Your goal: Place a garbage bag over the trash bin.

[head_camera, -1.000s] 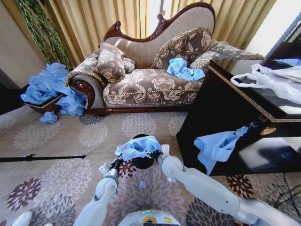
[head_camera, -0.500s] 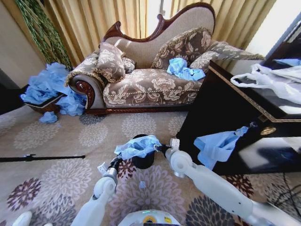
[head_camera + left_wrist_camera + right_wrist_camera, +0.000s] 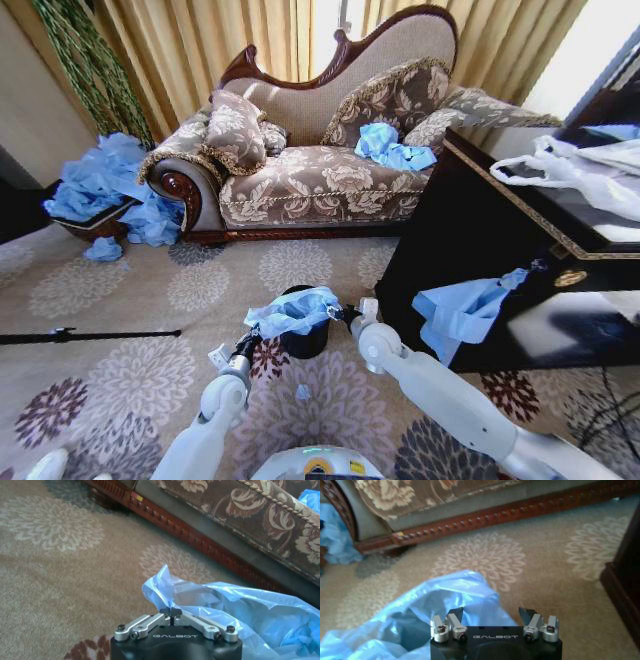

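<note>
- Two pincers flank my thin, crinkly light-blue plastic garbage bag (image 3: 293,311), draped over the small black cylindrical trash bin (image 3: 303,341) at lower centre of the head view.
- Left pincer (image 3: 171,612) is pinched tight on a bag fold.
- Right pincer (image 3: 491,615) stands spread wide, gripping nothing, at the bag's edge.

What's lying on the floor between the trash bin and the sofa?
Nothing: in the head view, just bare patterned carpet separates the trash bin, draped with the garbage bag, from the sofa.
</note>
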You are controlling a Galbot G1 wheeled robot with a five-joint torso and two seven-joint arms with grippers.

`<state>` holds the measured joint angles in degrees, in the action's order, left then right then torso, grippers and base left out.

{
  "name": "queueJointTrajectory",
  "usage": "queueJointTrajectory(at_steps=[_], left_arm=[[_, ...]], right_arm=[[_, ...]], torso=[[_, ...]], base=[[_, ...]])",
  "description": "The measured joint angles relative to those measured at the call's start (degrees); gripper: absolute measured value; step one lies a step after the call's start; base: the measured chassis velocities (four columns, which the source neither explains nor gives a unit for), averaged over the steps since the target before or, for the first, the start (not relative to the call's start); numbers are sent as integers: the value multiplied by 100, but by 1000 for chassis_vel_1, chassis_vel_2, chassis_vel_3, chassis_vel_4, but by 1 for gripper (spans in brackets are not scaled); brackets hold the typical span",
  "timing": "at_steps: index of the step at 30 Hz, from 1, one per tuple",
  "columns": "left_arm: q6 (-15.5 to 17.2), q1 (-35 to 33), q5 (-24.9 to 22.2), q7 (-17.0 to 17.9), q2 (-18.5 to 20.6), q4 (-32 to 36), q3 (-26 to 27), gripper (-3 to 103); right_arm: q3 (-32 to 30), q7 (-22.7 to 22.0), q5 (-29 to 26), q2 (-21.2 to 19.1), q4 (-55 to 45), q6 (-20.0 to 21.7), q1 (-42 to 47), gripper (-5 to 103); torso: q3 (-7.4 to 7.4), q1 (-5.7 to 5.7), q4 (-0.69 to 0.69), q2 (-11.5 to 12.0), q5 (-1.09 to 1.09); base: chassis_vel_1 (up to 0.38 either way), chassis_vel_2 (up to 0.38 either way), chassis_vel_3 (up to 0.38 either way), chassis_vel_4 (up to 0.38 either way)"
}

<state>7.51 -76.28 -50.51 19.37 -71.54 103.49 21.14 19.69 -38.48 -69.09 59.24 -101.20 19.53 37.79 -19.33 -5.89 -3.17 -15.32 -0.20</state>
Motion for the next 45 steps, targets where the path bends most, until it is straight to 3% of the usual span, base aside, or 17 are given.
queueJointTrajectory(at_steps=[7, 9, 11, 16, 17, 19, 21, 25, 27, 28, 36, 45], left_arm=[[15, 34, -5, 5, 8, 12, -5, 0], [17, 38, -8, 7, 12, 16, -6, 0], [18, 37, -8, 7, 15, 16, -6, 0], [18, 35, -8, 8, 14, 37, -9, 0], [18, 35, -8, 8, 14, 37, -9, 0], [18, 45, -8, 6, 13, 45, -15, 0], [18, 48, -9, 6, 13, 49, -18, 0], [18, 52, -13, 5, 11, 80, -21, 0], [18, 50, -13, 5, 11, 92, -21, 0], [18, 41, -13, 5, 14, 120, -18, 0], [13, -19, -13, 4, 50, 353, 23, 0], [62, -394, 72, 334, 176, 1440, 73, 0]], right_arm=[[50, 201, 106, 135, 200, -55, -35, 74], [61, 207, 172, 173, 283, -70, -30, 63], [70, 207, 204, 174, 292, -83, -23, 63], [88, 194, 275, 104, 260, -150, 27, 35], [88, 194, 275, 104, 260, -150, 27, 35], [84, 201, 336, 120, 309, -191, 41, 24], [84, 210, 351, 128, 321, -201, 43, 24], [92, 227, 391, 173, 386, -252, 40, 3], [101, 222, 392, 173, 386, -260, 39, 3], [127, 189, 376, 147, 345, -265, 38, -2], [229, -49, 132, -140, -139, -248, 110, -2], [85, -375, -269, -668, -1045, -199, 381, 0]], torso=[[0, 0, 0, 0, 1], [0, 0, 1, 0, 1], [0, 0, 1, 0, 0], [0, 0, 0, 0, 0], [0, 0, 0, 0, 0], [0, 0, 0, 0, 0], [0, 0, 0, 0, 1], [0, 0, 0, 0, 0], [0, 0, 0, 0, 0], [0, 0, 0, 0, 0], [0, 0, 0, 0, 1], [0, 0, 1, 0, 1]], base=[[0, 0, 0, 0], [0, 0, 0, 0], [0, 0, 0, 0], [0, 0, 0, 0], [0, 0, 0, 0], [0, 0, 0, 0], [0, 0, 0, 0], [0, 0, 0, 0], [0, 0, 0, 0], [0, 0, 0, 0], [0, 0, 0, 0], [0, 0, 0, 0]])
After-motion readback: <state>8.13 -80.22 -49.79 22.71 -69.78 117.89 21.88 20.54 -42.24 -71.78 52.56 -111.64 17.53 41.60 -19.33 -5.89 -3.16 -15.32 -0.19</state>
